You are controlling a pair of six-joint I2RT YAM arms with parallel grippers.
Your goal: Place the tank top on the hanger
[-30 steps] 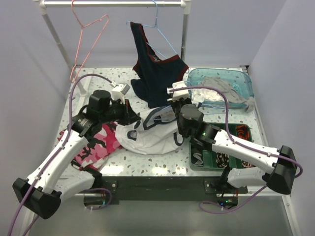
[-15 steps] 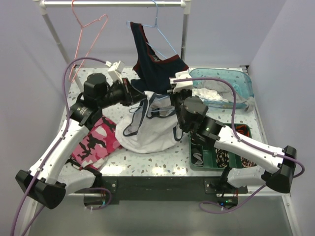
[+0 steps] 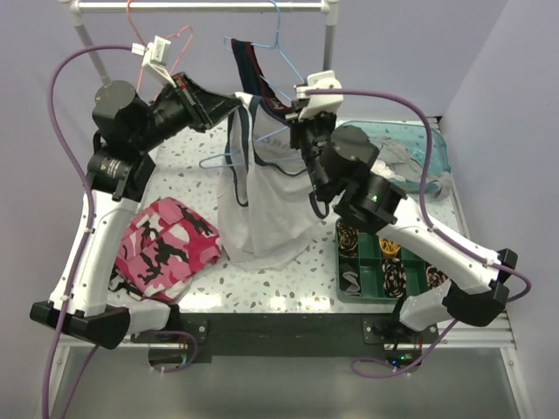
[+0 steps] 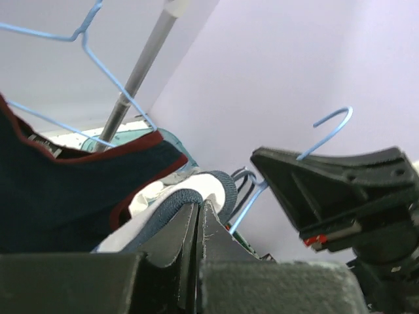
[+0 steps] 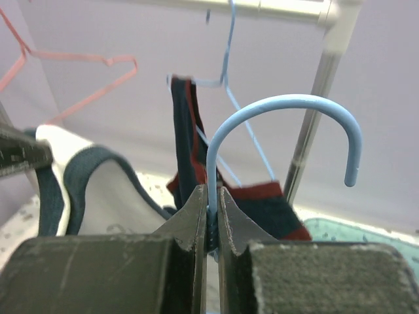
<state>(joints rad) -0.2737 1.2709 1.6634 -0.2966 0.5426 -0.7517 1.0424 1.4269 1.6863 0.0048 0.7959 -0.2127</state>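
Note:
The tank top [image 3: 262, 205] is white with navy trim and hangs in the air, its hem touching the table. My left gripper [image 3: 229, 105] is raised and shut on its navy-trimmed strap [image 4: 219, 186]. My right gripper [image 3: 300, 131] is shut on the neck of the light blue hanger [image 3: 229, 155], just right of the strap. The hanger's hook [image 5: 262, 108] stands up above my right jaws [image 5: 211, 196]. The hanger's wire lies against the top's upper part, and one arm sticks out to the left. The tank top also shows in the right wrist view [image 5: 98, 190].
A dark navy top with red trim [image 3: 249, 65] hangs on another blue hanger from the rail [image 3: 201, 7], close behind both grippers. A pink hanger [image 3: 166, 52] hangs further left. A pink camouflage garment [image 3: 170, 249], a green compartment tray [image 3: 384, 262] and a clear bin [image 3: 410, 153] are on the table.
Both arms have risen from the table. The tank top has been lifted from a heap into a hanging sheet, with the hanger carried up beside it towards the rail.

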